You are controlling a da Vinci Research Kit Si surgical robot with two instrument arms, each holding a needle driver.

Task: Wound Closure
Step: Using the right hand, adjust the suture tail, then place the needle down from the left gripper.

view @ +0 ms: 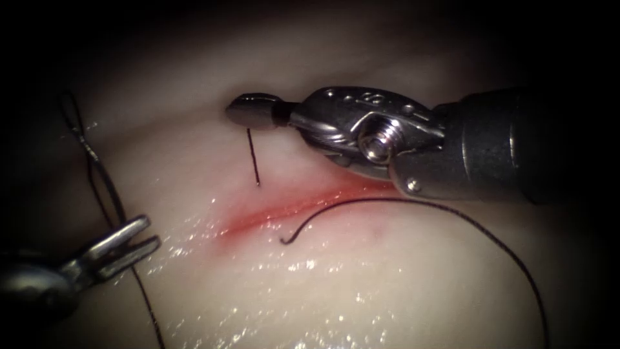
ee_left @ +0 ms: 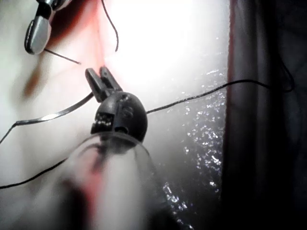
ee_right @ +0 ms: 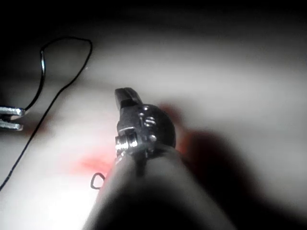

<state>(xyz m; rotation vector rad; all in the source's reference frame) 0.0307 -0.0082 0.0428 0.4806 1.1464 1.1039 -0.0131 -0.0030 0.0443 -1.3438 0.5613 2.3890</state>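
Note:
The cut (view: 278, 212) runs pink and wet across the pale tissue (view: 387, 278). My right tool (view: 248, 111) hovers just beyond it, jaws shut on a short straight strand of dark thread (view: 253, 158) that enters the tissue at the cut's far edge. A free thread tail (view: 310, 216) curls over the near edge and trails off right. My left tool (view: 154, 232) waits left of the cut, jaws slightly open, and a long thread (view: 103, 184) crosses under them. In the left wrist view a shiny stretch (ee_left: 53, 115) beside the left tool (ee_left: 101, 72) may be the needle; I cannot tell.
Red fluid stains the cut's rim. The thread loops widely at the far left (view: 74, 119) and sweeps round the right side (view: 516, 265). A dark drape edge (ee_left: 259, 120) borders the tissue in the left wrist view.

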